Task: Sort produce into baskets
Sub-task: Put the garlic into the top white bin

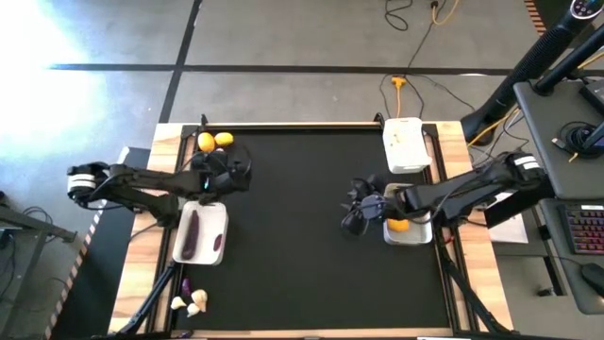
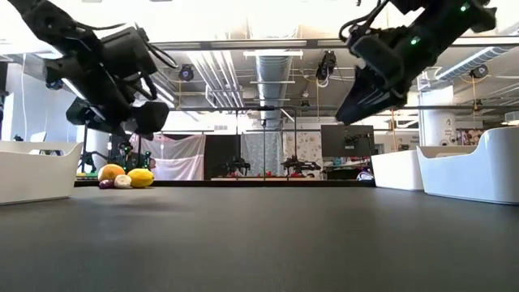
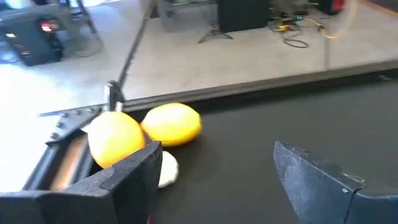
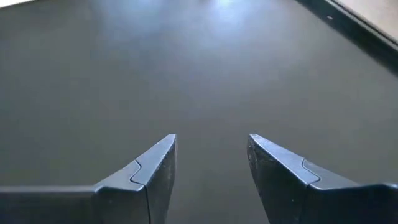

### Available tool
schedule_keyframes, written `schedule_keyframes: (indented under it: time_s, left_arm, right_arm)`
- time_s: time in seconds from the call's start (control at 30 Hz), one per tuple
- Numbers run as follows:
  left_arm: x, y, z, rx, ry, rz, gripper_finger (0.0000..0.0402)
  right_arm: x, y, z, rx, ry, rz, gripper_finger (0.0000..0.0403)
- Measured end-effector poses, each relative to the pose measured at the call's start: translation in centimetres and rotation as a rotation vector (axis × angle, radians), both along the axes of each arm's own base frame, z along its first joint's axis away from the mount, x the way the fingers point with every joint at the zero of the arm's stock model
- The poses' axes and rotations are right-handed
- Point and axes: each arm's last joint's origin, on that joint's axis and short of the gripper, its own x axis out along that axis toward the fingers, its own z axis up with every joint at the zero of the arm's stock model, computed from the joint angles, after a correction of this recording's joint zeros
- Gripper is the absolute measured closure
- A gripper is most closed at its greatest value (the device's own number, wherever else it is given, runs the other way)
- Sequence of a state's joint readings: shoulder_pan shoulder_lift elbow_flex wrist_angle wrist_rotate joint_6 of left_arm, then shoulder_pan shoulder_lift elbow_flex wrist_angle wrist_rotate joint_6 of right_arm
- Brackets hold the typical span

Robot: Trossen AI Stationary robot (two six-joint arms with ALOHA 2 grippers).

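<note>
L arm going for the fruits; R arm idle beside its basket.

Left gripper [image 1: 219,162] hangs above the tabletop [image 1: 302,217] just short of a lemon and an orange in the far-left corner, fingers [image 3: 127,180] wide open, nothing held. Right gripper [image 1: 356,210] open & empty, near basket [image 1: 410,236] w/ an orange-yellow piece in it. Purple pcs sit in left basket [image 1: 201,233]; garlic [image 1: 192,303] loose near front edge. Next, probably: drop over the nearer fruit, close, carry across to R side.

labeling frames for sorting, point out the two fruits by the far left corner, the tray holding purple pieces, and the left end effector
fruits [image 3: 171,124], left wrist view, middle of the paler fruit
tray [image 1: 209,207], high view, far rim
left end effector [image 3: 214,177], left wrist view, midway between fingertips
</note>
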State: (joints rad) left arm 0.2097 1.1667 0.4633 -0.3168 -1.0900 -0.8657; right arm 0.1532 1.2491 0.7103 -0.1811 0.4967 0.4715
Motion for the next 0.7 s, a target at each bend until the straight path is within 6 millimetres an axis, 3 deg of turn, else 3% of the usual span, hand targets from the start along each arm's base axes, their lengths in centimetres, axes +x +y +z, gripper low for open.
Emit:
schedule_keyframes:
  time_s: [0.3,0.5,0.7]
  left_arm:
    - [0.6,2.3,2.0,-0.026,0.004,0.056,0.0111]
    - [0.4,3.2,1.4,-0.150,-0.060,0.061,0.0111]
    - [-1.2,6.1,1.3,-0.304,-0.130,0.145,0.0111]
  right_arm:
    - [1.9,1.1,-2.5,0.000,0.001,0.031,0.0216]
    - [2.1,4.1,-4.4,-0.025,0.049,0.138,0.0216]
    - [2.2,7.0,-5.9,-0.138,0.039,0.204,0.0216]
